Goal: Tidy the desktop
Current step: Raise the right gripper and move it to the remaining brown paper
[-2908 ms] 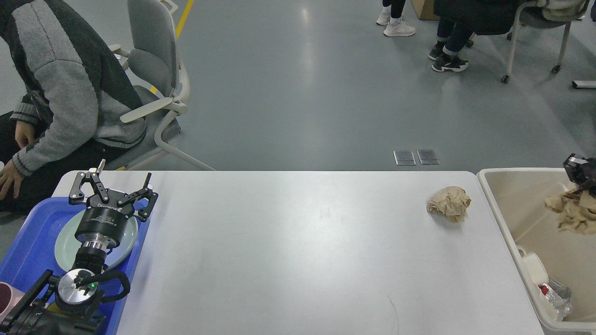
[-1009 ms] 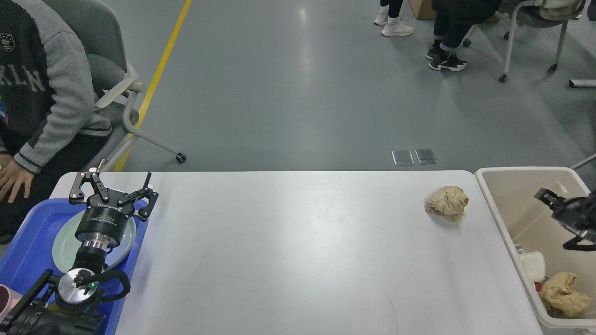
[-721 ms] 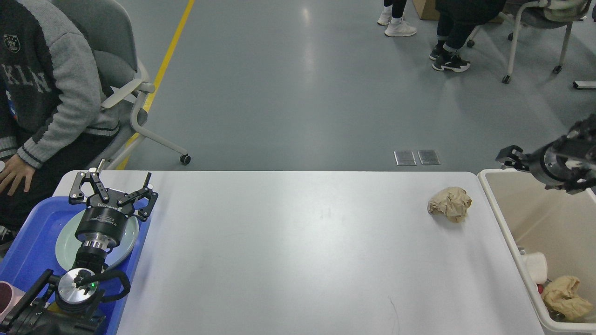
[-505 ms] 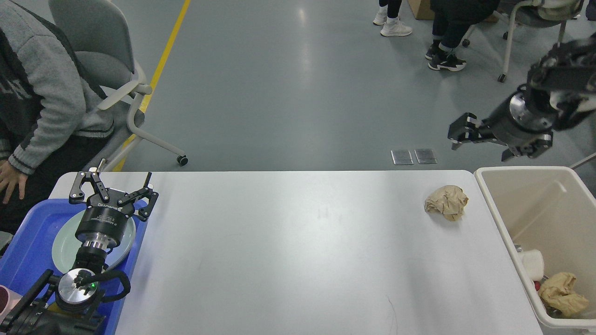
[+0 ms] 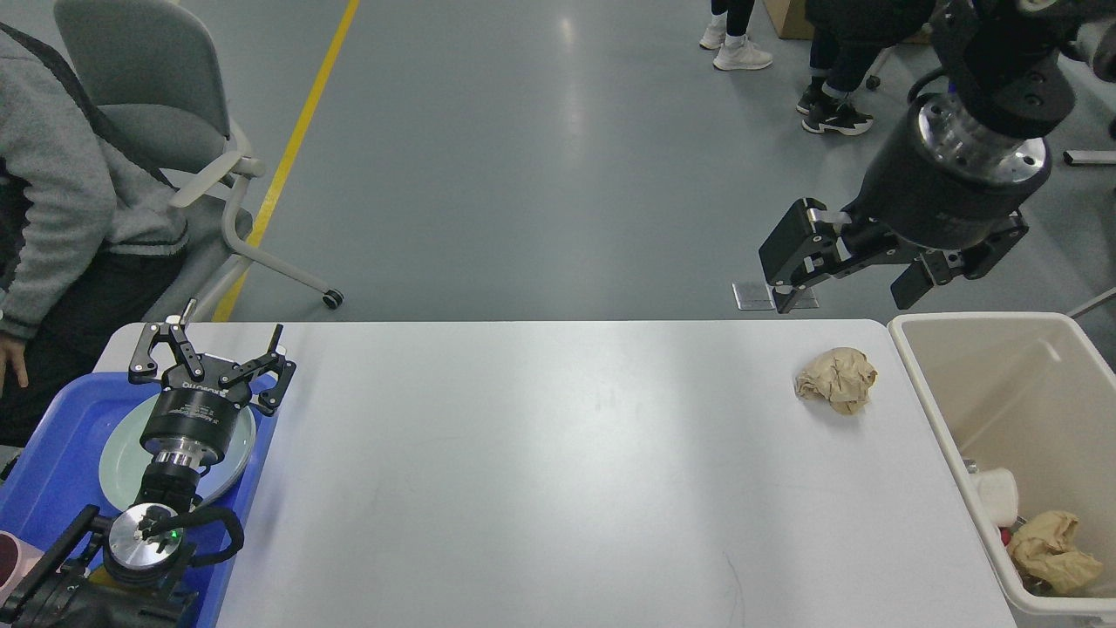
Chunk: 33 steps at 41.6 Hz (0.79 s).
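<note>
The wide white matte desktop (image 5: 558, 471) lies flat, one crumpled brown paper ball (image 5: 835, 378) near its far-right corner.

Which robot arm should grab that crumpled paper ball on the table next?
Probably the right. The right gripper hangs open just beyond the crumpled paper ball, next to the cream bin. The left gripper is open too, but far across the desktop, over the blue tray.

Grey office chair (image 5: 153, 105) at upper left, seated person in grey sweater (image 5: 48, 183) beside it, yellow floor line (image 5: 288, 157), two metal floor plates (image 5: 772, 295), bystanders' shoes (image 5: 741, 54) at top.
</note>
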Tool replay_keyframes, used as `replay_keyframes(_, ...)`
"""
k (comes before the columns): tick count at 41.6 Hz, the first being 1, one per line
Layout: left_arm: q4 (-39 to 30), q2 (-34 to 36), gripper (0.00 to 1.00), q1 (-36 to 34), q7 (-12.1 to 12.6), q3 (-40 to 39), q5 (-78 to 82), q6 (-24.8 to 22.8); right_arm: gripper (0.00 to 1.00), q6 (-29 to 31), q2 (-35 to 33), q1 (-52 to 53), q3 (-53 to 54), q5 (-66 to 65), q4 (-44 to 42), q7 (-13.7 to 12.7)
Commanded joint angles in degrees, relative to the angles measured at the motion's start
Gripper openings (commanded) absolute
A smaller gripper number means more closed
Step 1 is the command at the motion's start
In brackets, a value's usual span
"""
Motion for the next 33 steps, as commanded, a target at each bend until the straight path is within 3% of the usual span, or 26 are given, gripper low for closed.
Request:
replay_keyframes(1,0.0,0.0,0.96,-0.1,0.0,0.0,0.0,-0.1,1.00,-0.5,-0.7,-1.4,0.0,0.0,0.2,0.0)
replay_keyframes(12,0.0,0.0,0.96,0.0,0.0,0.0,0.0,0.0,1.00,-3.5,-0.8,-5.6,-0.8,-0.3,-2.3,0.0)
replay_keyframes(18,0.0,0.0,0.96,-0.1,0.0,0.0,0.0,-0.1,1.00,-8.2,-1.1,-12.9,-0.9,-0.3,-9.2,0.0)
replay_keyframes(27,0.0,0.0,0.96,-0.1,0.0,0.0,0.0,0.0,1.00,-9.4,-1.1,-34.4,0.4,-0.6,-31.4,0.2)
replay_keyframes(33,0.0,0.0,0.96,-0.1,0.0,0.0,0.0,-0.1,1.00,-9.7,0.1,-52.8,3.7,-0.5,-51.1,0.5)
